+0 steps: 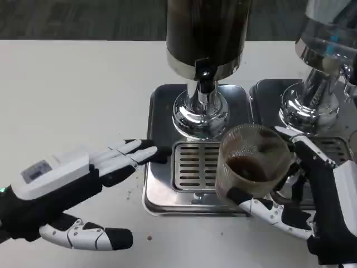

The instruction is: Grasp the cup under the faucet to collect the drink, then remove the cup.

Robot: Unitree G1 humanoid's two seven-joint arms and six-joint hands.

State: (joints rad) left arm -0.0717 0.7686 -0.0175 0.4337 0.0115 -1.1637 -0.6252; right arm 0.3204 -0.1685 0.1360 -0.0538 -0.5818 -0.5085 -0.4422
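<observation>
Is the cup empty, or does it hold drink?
It holds drink: dark liquid shows in the bottom of the clear cup, well below the rim. The right hand grips it.

Obstacles: dark drink dispenser (206, 39) with faucet (204, 78) over drip tray (162, 190); second dispenser (323, 61) right. Left hand (67, 195), fingers spread, reaches the tray's left edge. Open white table (72, 95) lies left and behind it.

Second dispenser (326, 61) at two o'clock: clear vessel on a chrome pedestal, standing on its own steel drip tray (268, 92). White table (72, 95) spreading from nine to twelve o'clock, dotted with small dark specks (149, 237) near six.
</observation>
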